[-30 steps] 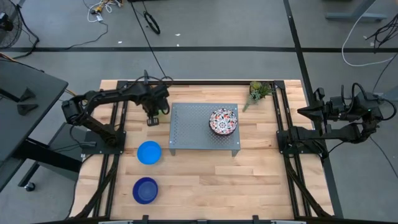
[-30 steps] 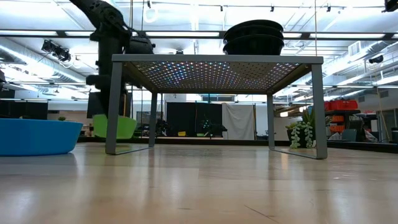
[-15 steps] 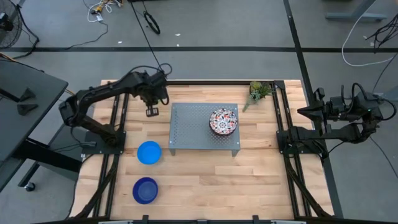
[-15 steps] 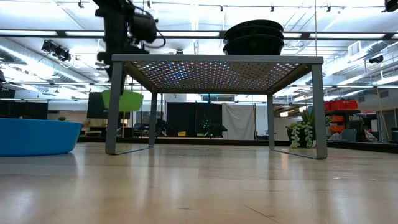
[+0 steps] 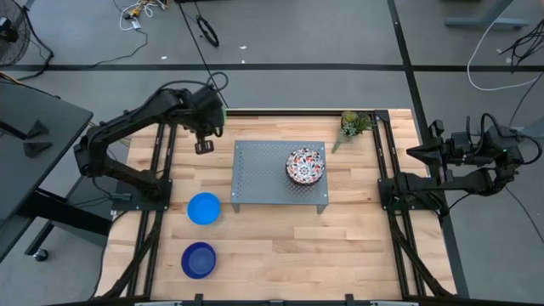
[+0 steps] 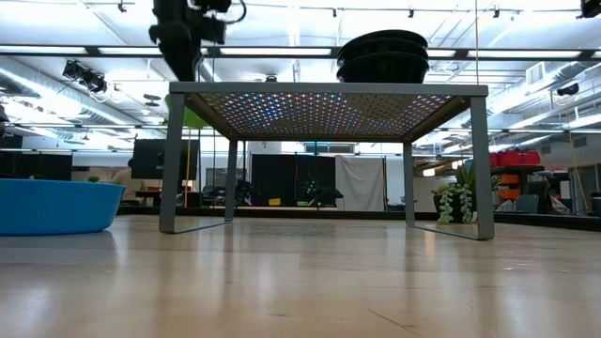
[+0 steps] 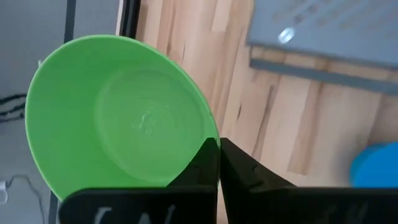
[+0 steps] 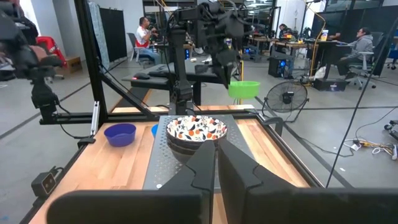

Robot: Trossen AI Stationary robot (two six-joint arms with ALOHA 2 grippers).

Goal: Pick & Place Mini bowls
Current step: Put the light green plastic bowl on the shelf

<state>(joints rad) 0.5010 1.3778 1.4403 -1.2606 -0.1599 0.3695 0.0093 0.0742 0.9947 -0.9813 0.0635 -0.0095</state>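
While the wooden desk (image 5: 280,246) fills the middle of the high view, the grey perforated stand (image 5: 272,174) sits at its centre carrying stacked floral bowls (image 5: 305,165). Left of the stand, the left gripper (image 5: 204,146) is clenched on the green bowl (image 7: 118,118), raised off the desk. At far right waits the right gripper (image 8: 216,163), fingers pressed together, empty. Lower left lie the light blue bowl (image 5: 204,208) and dark blue bowl (image 5: 198,260).

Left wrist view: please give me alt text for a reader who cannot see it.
The left claw is shut on the rim of a green bowl, held in the air above the wooden table. Beyond it show a corner of the grey perforated stand and the edge of a light blue bowl on the table.
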